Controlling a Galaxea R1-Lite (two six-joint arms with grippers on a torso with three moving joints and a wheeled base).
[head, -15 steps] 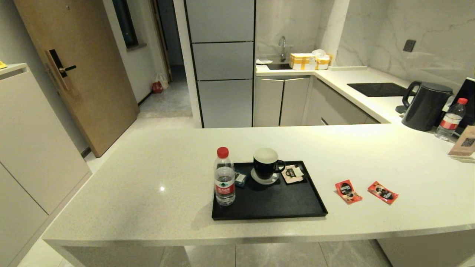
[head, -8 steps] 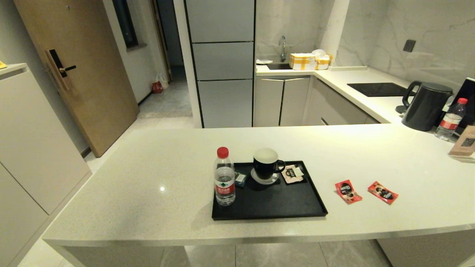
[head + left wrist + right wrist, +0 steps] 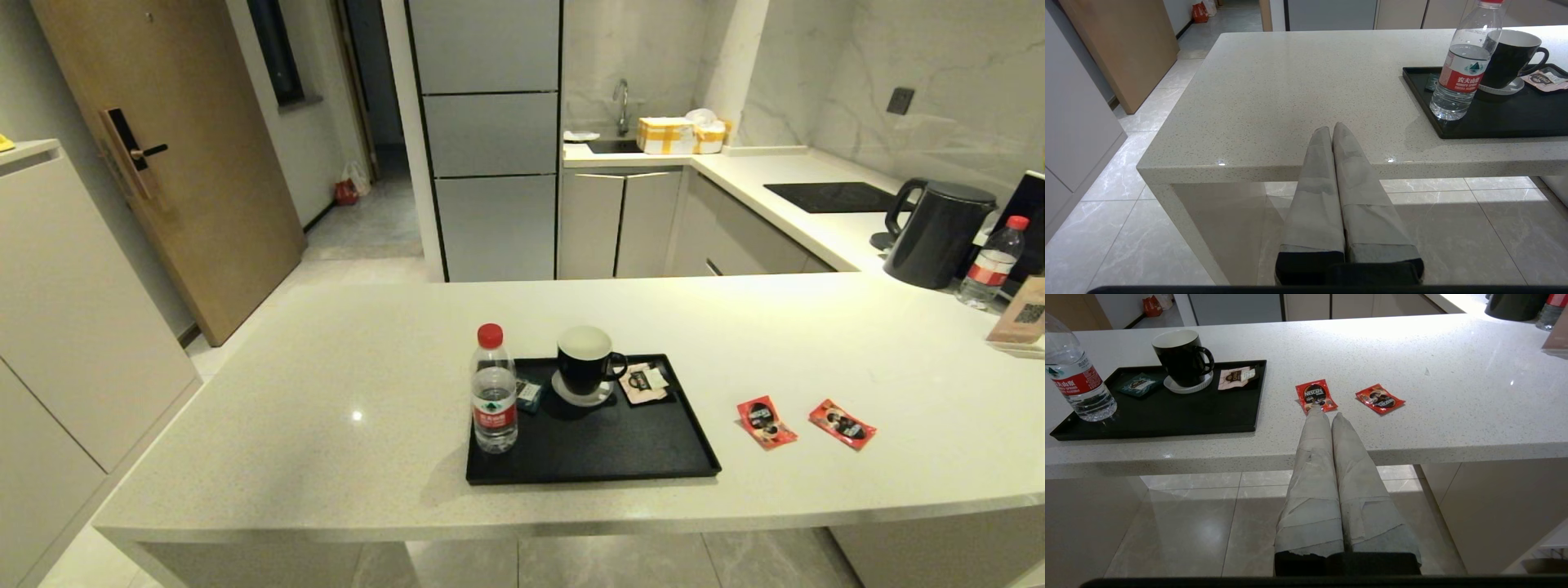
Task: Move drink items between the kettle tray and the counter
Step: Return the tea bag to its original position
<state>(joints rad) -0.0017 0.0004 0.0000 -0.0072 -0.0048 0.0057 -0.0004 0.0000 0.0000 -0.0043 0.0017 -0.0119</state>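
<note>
Right gripper (image 3: 1327,415) and left gripper (image 3: 1333,130): fingers pressed together, holding nothing, short of the counter (image 3: 326,425). 2 red sachets (image 3: 766,421) (image 3: 842,424) lie on it, right of the kettle tray (image 3: 620,457).

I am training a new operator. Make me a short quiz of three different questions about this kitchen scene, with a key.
1. True or false: both red Nescafe sachets lie on the black tray.
2. How many water bottles are in the head view?
3. The black mug stands on: A) a white coaster B) the bare counter C) the hob.

Key:
1. False: near sachet and far sachet lie on the counter.
2. Two.
3. A: mug, coaster.
</note>
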